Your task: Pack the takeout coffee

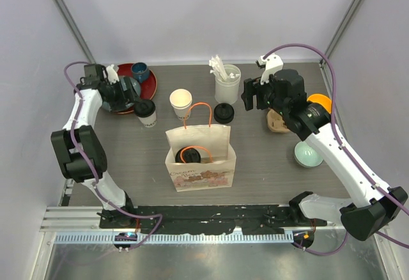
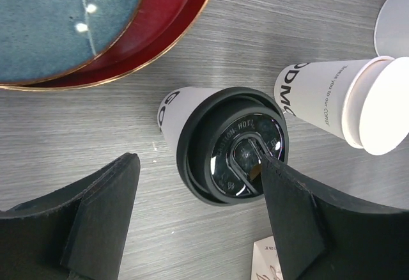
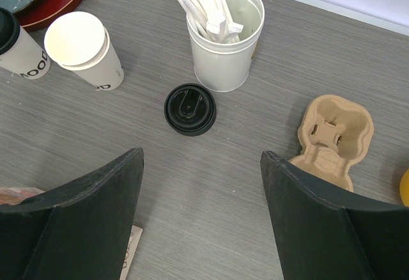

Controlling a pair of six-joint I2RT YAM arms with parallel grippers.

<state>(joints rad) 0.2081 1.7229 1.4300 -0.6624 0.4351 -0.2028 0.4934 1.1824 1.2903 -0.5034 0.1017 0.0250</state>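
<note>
A white paper cup with a black lid (image 2: 233, 152) on it stands just in front of the red plate; it is also in the top view (image 1: 146, 112). My left gripper (image 2: 198, 162) hangs open over it, its right finger overlapping the lid's edge in the wrist view. A second cup (image 1: 181, 102) stands open beside it, no lid on it (image 3: 83, 50). A loose black lid (image 3: 190, 109) lies flat on the table ahead of my right gripper (image 3: 201, 154), which is open, with nothing between its fingers.
A paper bag (image 1: 201, 174) with orange handles stands open at centre front, something round and black inside. A white tin of sticks (image 3: 227, 37), a tan pulp carrier (image 3: 332, 136), a pale bowl (image 1: 308, 155) and a red plate (image 2: 166, 27) ring the area.
</note>
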